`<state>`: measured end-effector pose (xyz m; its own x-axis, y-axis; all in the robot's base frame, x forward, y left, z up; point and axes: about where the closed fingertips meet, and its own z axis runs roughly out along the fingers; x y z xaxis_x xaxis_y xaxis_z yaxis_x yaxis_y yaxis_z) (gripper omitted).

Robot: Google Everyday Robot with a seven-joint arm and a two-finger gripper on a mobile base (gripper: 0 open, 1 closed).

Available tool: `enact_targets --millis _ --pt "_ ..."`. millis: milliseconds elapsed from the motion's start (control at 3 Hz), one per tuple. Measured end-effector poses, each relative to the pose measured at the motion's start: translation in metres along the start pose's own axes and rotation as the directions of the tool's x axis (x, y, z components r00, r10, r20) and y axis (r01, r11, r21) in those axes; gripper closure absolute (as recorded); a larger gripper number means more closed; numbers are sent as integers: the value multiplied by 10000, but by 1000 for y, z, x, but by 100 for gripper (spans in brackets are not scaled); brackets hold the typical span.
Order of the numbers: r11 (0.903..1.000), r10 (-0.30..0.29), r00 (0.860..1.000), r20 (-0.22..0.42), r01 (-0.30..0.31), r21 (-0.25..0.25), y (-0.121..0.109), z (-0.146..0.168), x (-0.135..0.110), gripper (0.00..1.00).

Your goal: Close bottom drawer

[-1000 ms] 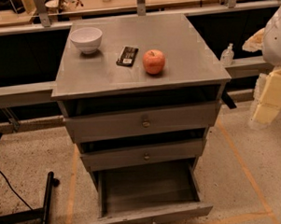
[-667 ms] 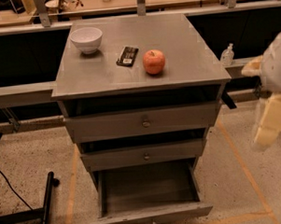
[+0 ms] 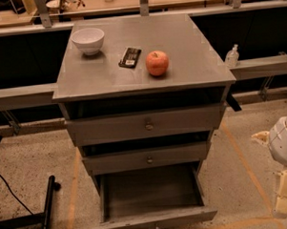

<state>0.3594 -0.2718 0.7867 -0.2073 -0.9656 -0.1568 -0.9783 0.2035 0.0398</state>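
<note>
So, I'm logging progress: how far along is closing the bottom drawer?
Nothing looks done yet: the bottom drawer stands pulled well out, its tray showing below the middle drawer. In hand: the arm's pincer sits low at the right edge, beside the cabinet and apart from the drawer front. Left: bring the pincer to the front and push it in flush.

Rounded white arm [image 3: 285, 142], perhaps cream gripper [image 3: 285, 194], bottom-right
</note>
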Motion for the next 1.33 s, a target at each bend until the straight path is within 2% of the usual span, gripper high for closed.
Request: enact_targets --millis 333,667,1000,1333 --pt "10000 0 10000 0 0 1 0 0 0 0" --pt "9959 131 9999 5 -130 -892 5 45 11 0" --pt "9771 457 9986 272 -391 -2094 21 139 33 0" --pt "9783 639 9960 630 -500 -2010 8 177 32 0"
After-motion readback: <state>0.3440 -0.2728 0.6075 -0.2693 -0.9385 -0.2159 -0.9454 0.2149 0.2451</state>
